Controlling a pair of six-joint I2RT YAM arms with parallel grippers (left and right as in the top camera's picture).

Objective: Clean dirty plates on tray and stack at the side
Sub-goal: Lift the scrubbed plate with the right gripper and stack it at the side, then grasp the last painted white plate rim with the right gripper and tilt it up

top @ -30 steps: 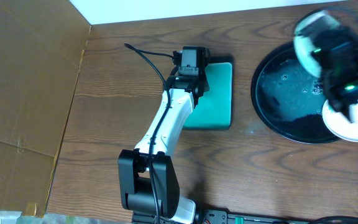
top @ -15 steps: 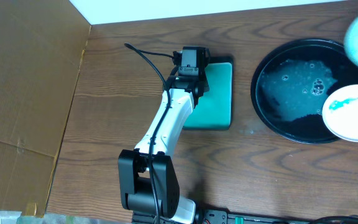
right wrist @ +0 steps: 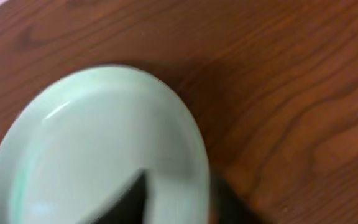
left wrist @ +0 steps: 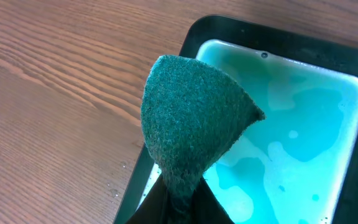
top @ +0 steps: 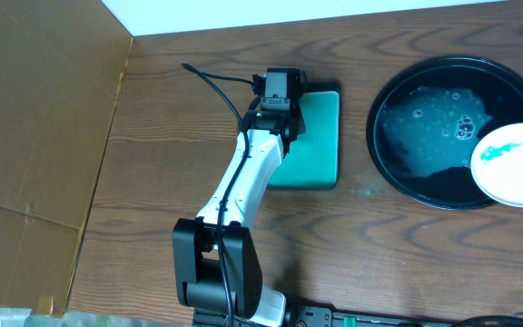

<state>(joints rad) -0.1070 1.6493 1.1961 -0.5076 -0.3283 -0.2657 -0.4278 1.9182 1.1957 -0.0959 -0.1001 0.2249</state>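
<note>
Pinching a green sponge (left wrist: 194, 124) over the teal dish (left wrist: 291, 137), the left gripper (left wrist: 179, 198) hovers; blur hides whether the right gripper (right wrist: 179, 205) grips the tabletop plate (right wrist: 104, 137). Best lift straight clear, then fetch the smeared plate (top: 514, 163) from the tray (top: 379, 118).

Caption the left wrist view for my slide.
Left gripper pinches a teal scrub pad above the black-edged teal dish of liquid on a wooden table.
</note>
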